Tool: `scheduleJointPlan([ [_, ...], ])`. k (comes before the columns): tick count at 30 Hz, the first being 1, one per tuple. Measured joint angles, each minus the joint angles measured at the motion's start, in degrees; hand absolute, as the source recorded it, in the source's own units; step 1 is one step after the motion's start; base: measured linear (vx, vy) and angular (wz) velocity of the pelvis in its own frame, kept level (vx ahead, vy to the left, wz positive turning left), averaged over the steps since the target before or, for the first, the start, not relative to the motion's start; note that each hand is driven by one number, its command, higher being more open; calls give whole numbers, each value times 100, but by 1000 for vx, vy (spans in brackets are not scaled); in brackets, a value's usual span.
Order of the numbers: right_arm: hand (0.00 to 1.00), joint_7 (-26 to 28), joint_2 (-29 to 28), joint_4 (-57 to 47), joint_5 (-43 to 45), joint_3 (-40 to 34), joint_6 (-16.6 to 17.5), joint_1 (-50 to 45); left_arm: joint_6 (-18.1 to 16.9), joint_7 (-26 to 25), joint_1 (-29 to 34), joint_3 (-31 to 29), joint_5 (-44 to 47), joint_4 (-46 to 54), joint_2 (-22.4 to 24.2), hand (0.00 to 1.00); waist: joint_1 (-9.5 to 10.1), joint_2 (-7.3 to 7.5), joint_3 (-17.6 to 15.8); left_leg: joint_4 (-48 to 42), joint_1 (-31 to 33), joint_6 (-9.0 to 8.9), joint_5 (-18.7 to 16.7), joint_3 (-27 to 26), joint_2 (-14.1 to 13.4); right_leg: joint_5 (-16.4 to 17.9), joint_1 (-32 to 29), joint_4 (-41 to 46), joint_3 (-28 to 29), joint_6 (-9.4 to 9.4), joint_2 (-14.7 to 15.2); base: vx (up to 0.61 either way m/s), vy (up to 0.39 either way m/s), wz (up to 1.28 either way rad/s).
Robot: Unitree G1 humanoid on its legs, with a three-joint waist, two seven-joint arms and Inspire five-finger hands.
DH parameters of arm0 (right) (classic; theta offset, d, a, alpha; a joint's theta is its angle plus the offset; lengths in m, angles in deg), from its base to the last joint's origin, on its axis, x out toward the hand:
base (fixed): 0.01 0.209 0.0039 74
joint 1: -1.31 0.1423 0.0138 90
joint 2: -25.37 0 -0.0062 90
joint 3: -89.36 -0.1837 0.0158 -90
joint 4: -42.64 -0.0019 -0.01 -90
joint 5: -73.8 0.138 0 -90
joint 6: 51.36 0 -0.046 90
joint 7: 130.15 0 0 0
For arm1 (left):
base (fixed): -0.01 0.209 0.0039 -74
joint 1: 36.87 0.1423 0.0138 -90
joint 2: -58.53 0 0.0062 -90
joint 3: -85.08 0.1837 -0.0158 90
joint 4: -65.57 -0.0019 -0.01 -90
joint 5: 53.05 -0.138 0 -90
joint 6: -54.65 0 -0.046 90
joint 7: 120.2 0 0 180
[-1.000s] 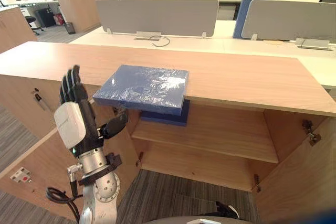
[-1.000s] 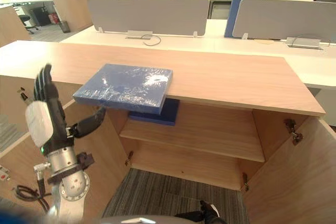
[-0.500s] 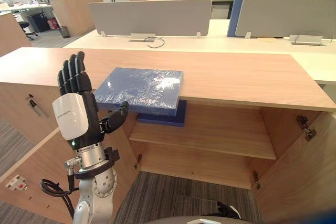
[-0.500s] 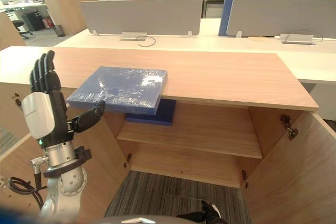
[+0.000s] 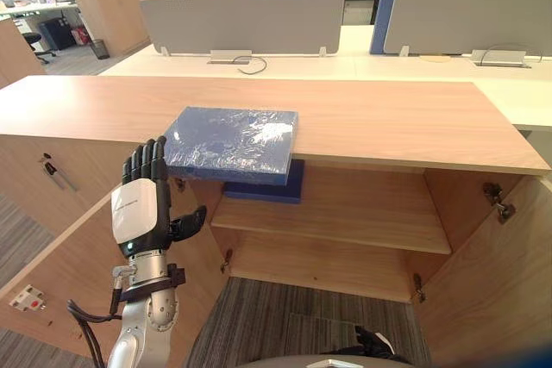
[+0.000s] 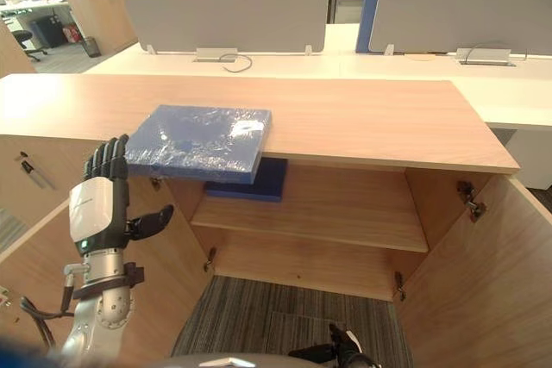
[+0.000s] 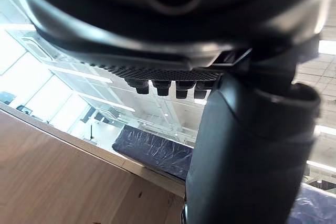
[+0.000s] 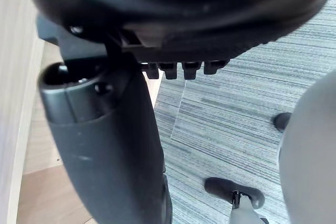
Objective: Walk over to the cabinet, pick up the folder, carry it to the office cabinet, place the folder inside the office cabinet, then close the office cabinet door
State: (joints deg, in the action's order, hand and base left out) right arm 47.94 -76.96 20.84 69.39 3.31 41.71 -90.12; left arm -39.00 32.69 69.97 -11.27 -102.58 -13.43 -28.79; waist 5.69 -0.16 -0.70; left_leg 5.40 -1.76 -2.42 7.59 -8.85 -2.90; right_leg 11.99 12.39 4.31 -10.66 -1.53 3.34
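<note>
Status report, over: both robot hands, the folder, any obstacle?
Left robot hand open, raised beside the blue folder, no grasp. Right robot hand open, low over carpet. Blue folder flat on cabinet top, overhanging its front edge. Path to it unobstructed.

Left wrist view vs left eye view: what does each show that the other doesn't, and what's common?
Left wrist view, not the left eye view: bright ceiling light strips overhead, seen looking up from below.

Left eye view, not the left wrist view: the open cabinet's wooden shelf, a darker blue flat item lying on it, and the grey desk dividers behind.

Both: the blue plastic-wrapped folder jutting over the front edge of the light wooden cabinet top, and the left hand, fingers straight, near the folder's front left corner.
</note>
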Motion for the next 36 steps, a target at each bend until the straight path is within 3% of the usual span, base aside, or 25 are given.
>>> scheduleJointPlan([
  [6, 100, 10, -68, 0, -6, 228, 0, 70, 3, 107, -5, 24, -17, -209, -59, 100, -2, 80, -86, 0, -10, -24, -18, -1, 23, 3, 17, -6, 4, -6, 3, 0, 0, 0],
  [36, 100, 104, -1, 139, 2, 383, 10, 256, -470, 284, -1261, 1331, -137, -686, -1699, 100, -175, -10, -113, 2, -75, -73, -52, -141, -40, -14, -17, 15, 177, 21, -41, -3, 0, -2],
])
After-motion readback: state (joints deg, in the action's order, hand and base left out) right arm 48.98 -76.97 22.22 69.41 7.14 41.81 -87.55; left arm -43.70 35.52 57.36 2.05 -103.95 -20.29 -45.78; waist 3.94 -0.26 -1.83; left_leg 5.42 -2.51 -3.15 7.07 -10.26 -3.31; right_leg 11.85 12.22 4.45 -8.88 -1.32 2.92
